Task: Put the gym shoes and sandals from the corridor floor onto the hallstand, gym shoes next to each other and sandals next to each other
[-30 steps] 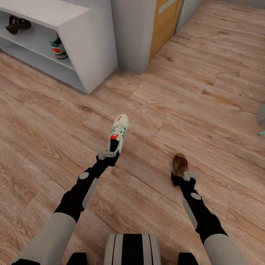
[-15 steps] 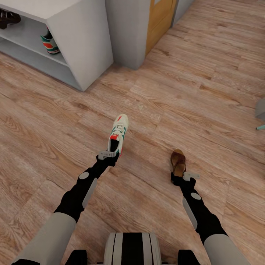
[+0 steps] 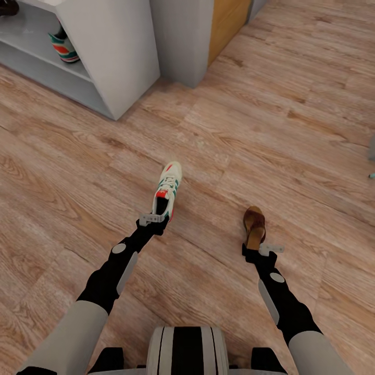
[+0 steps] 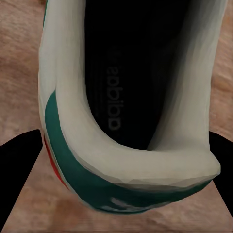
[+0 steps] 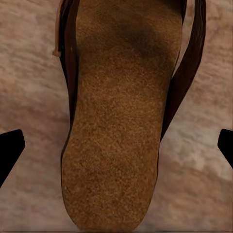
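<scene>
Hallstand [image 3: 130, 57] lies ahead-left of both shoes — left gripper [image 3: 152, 220] clamps gym shoe [image 3: 166, 191] at its heel, right gripper [image 3: 263, 250] is open around sandal [image 3: 254, 226], toes forward — left arm nearer.

gym shoe [image 3: 167, 191] was white w/ green side stripes, red-orange patches, white laces; in left wrist view its [image 4: 126, 97] lining was black w/ faint grey lettering, heel band teal-green. sandal [image 3: 254, 225] was dark brown w/ tan insole, speckled grain in right wrist view [image 5: 121, 126]. floor [image 3: 291, 130] light brown wood-grain planks. rack [image 3: 120, 57] pale grey-white; 2nd shoe [image 3: 63, 49] on it striped green, red-orange, white. door [image 3: 226, 21] honey-yellow wood.
</scene>
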Available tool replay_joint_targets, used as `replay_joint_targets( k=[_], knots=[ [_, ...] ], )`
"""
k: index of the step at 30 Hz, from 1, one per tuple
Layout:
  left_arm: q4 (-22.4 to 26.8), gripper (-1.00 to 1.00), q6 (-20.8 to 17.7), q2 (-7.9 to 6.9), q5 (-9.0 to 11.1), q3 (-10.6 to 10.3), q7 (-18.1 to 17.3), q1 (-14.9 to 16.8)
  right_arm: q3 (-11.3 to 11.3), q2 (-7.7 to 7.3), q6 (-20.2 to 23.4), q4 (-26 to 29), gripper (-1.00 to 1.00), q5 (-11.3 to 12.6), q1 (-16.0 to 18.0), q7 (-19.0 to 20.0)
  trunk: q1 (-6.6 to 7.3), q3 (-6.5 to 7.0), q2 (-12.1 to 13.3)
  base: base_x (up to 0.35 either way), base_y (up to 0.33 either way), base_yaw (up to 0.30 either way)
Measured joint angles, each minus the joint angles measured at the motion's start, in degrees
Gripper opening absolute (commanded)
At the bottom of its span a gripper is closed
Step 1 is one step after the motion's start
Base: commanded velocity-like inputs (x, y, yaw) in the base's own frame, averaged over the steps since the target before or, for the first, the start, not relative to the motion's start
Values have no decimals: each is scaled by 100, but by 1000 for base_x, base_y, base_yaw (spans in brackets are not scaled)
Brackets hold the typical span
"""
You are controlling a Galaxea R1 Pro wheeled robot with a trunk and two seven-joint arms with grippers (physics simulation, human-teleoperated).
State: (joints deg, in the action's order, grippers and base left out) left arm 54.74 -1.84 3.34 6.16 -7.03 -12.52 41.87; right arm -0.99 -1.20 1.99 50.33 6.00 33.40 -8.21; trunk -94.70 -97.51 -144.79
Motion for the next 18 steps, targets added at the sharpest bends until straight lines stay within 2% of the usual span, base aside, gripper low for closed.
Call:
replay_joint_targets(
  k=[5, 11, 15, 18],
  knots=[
    [-1, -100, 0, 0, -1, 0, 0, -3, 0, 0, 0, 0, 100, 5, 0, 0, -13, -138, -7, 0, 0, 0],
    [9, -100, 0, 7, 4, 0, 0, -2, 0, 0, 0, -5, 100, 8, 0, 0, -12, -164, -7, 0, 0, 0],
    [8, -100, 0, 9, -1, 0, 0, -4, 0, 0, 0, -7, 100, 8, 0, 0, -23, -262, -12, 0, 0, 0],
    [9, -100, 0, 9, 2, 0, 0, -5, 0, 0, 0, -4, 100, 8, 0, 0, -23, -285, -12, 0, 0, 0]
  ],
)
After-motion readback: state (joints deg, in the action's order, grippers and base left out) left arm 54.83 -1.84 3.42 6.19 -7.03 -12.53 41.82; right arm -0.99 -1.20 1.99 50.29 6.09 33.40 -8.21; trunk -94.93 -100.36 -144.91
